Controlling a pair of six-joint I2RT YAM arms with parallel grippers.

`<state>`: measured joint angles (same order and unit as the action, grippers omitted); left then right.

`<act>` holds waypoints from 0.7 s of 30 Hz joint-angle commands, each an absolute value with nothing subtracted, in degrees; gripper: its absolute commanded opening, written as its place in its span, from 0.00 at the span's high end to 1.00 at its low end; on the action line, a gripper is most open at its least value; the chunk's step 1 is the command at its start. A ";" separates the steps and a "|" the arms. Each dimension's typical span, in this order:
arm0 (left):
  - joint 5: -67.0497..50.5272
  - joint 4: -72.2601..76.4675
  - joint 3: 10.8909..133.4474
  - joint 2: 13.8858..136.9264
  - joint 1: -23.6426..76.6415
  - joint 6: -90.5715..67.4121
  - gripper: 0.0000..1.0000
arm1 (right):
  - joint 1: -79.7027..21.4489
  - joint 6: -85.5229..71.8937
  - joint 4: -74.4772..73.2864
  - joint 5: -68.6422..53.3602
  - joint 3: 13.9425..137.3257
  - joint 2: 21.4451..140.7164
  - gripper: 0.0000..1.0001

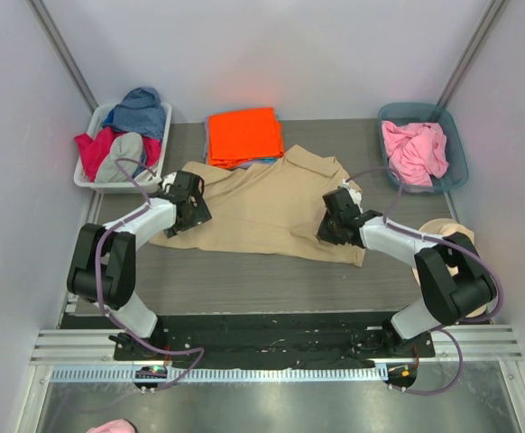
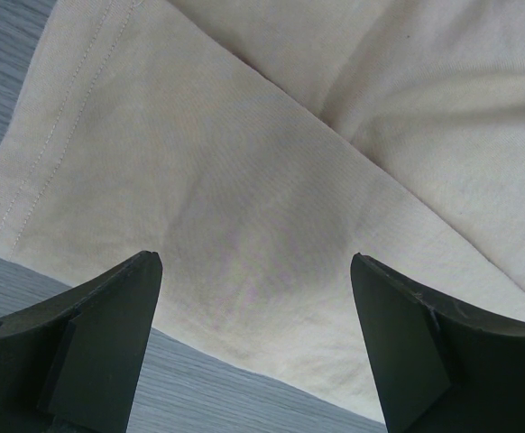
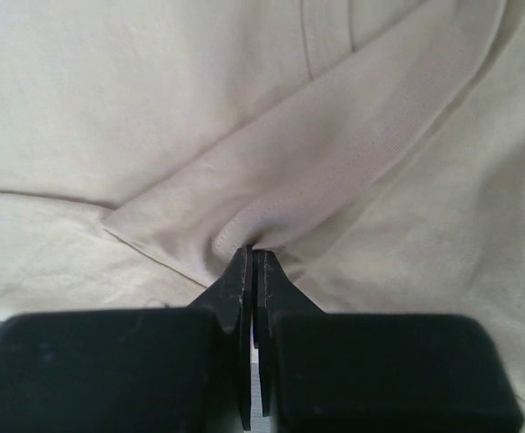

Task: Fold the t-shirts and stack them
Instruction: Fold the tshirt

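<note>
While the limp tan collared cloth shirt (image 1: 262, 212) lies spread on the grey table (image 1: 244, 289) overhead, the left-wrist view shows the left gripper (image 2: 255, 271) gaping over its left hem. In the right-wrist view, the right gripper (image 3: 252, 257) is clamped on a plain fold, probably the surest hold on such light fabric.

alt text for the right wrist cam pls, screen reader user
The right gripper, jaws shut, pinches a plain fold of the tan t-shirt, and the cloth puckers at its tips. The shirt fills almost all of the view behind it, lying in soft creases.
</note>
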<state>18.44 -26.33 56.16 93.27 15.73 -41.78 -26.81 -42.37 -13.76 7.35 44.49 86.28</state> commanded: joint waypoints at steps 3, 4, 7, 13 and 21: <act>18.81 -24.52 55.99 93.08 15.82 -41.66 0.09 | -26.72 -42.98 -9.76 6.86 50.62 88.24 0.99; 18.81 -24.43 55.99 92.99 15.82 -41.66 0.09 | -26.72 -43.33 -8.97 6.51 51.15 89.55 0.99; 18.72 -24.52 55.99 93.08 15.82 -41.66 0.09 | -26.81 -43.51 -7.47 5.45 53.43 92.88 0.99; 18.55 -24.52 55.90 93.08 15.82 -41.66 0.09 | -26.72 -41.14 -5.98 5.45 60.98 100.10 0.98; 18.46 -24.70 55.63 92.81 15.91 -41.57 0.09 | -26.46 -35.52 -5.89 5.89 71.45 105.29 0.94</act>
